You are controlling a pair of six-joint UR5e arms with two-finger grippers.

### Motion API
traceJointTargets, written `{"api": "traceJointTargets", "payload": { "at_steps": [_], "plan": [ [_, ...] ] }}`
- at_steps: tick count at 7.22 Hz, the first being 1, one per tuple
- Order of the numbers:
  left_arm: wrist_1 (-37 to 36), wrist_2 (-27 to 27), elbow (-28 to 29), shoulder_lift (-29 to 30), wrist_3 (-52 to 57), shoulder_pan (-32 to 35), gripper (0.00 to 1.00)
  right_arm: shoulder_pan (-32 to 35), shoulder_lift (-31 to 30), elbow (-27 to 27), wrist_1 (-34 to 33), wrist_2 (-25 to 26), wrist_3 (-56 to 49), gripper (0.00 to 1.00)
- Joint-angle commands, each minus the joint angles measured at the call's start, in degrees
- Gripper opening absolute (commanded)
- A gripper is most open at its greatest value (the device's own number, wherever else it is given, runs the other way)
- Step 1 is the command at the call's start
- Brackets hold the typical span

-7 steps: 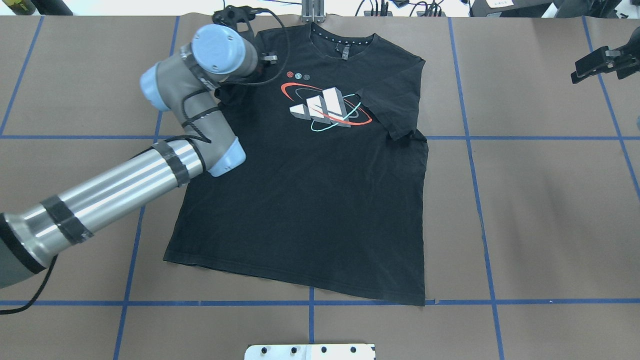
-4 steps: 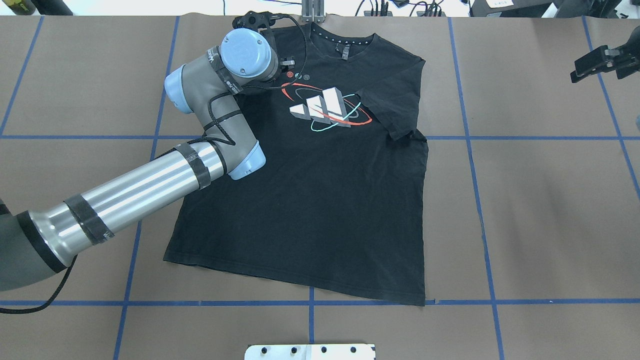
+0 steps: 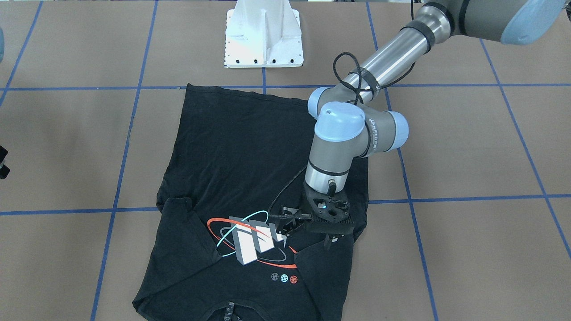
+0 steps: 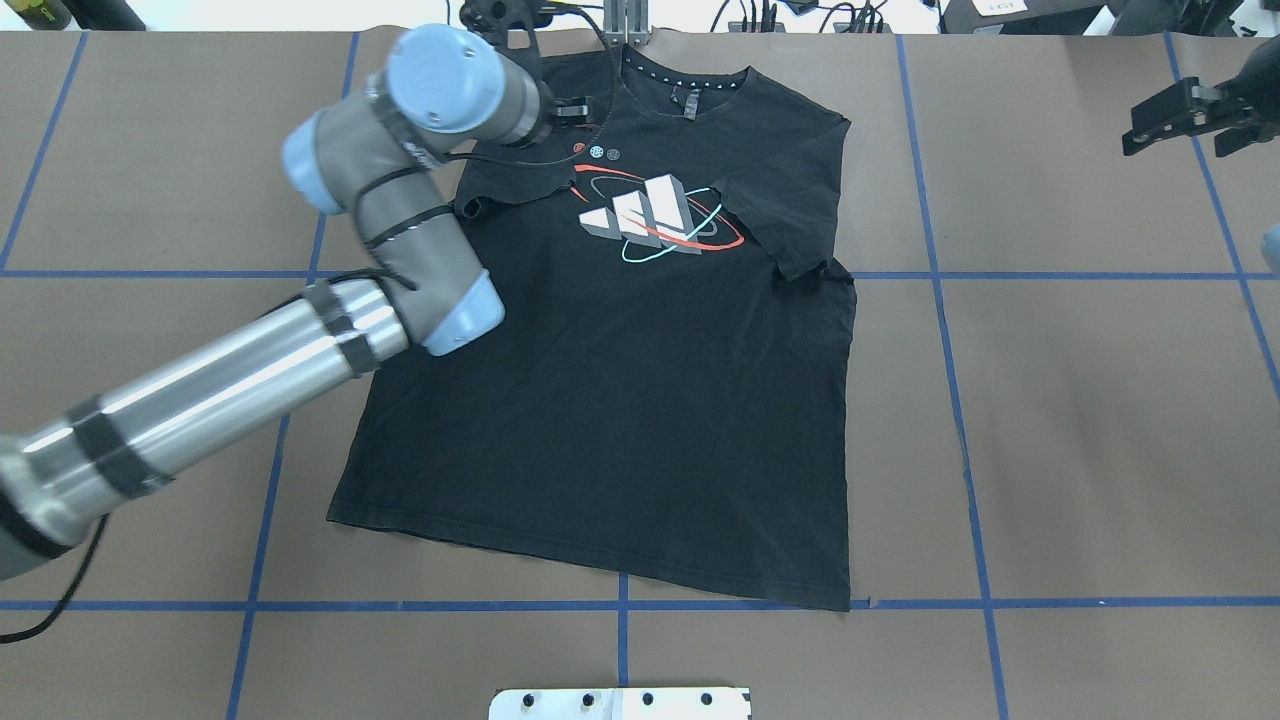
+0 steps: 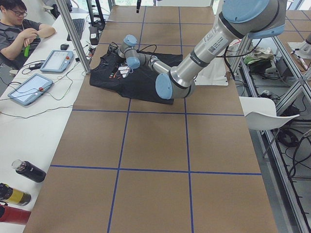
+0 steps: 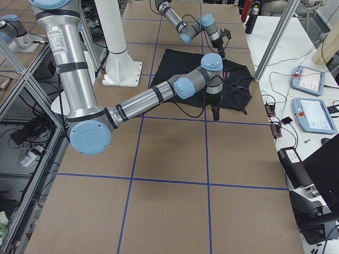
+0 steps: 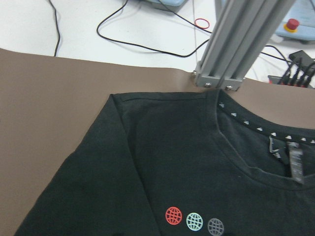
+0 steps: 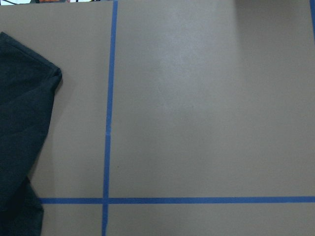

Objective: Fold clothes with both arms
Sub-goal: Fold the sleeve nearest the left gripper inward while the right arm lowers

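The black T-shirt (image 4: 620,400) (image 3: 241,147) lies flat on the brown table, graphic up and collar at the far edge. Both sleeves lie folded inward: the left one (image 4: 510,185) (image 3: 321,267) and the right one (image 4: 790,220). My left gripper (image 3: 329,244) (image 4: 505,15) hangs over the shirt's left shoulder, just above the folded sleeve, and holds nothing; its jaws look open. The left wrist view shows the shoulder and collar (image 7: 187,167), no fingers. My right gripper (image 4: 1150,125) (image 6: 214,115) hovers over bare table to the shirt's right; it is open.
An aluminium post (image 4: 625,25) (image 7: 236,44) stands at the far edge by the collar. The white pedestal base (image 3: 264,35) sits at the near edge. A person (image 5: 19,29) sits at a side table with tablets, cables and bottles (image 5: 29,170).
The left arm carried the left sleeve in over the chest, let it go, and has swung back left and upward. The right gripper shifted slightly left and up.
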State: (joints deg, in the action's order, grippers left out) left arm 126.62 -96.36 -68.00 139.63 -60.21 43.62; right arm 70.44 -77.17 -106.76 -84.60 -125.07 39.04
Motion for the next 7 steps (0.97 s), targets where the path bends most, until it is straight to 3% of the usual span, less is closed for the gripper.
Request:
{"api": "traceJointTargets", "payload": {
  "at_steps": [1, 3, 5, 7],
  "plan": [
    [-4.9, -4.5, -23.7, -15.3, 7.6, 1.6, 1.00, -6.9, -0.9, -8.1, 0.0, 2.7, 15.5, 1.00],
    [-7.3, -8.0, -37.7, -24.0, 7.8, 1.2, 1.00, -18.3, -5.9, -17.3, 0.0, 10.2, 26.6, 1.00],
    [-6.8, -10.0, -44.1, -32.4, 7.6, 0.0, 1.00, -32.3, -12.4, -27.2, 0.0, 20.0, 39.2, 1.00],
    [-6.5, -8.9, -47.3, -39.2, 7.2, -4.7, 1.00, -51.3, -14.8, -30.3, 0.1, 37.5, 53.1, 1.00]
  ]
}}
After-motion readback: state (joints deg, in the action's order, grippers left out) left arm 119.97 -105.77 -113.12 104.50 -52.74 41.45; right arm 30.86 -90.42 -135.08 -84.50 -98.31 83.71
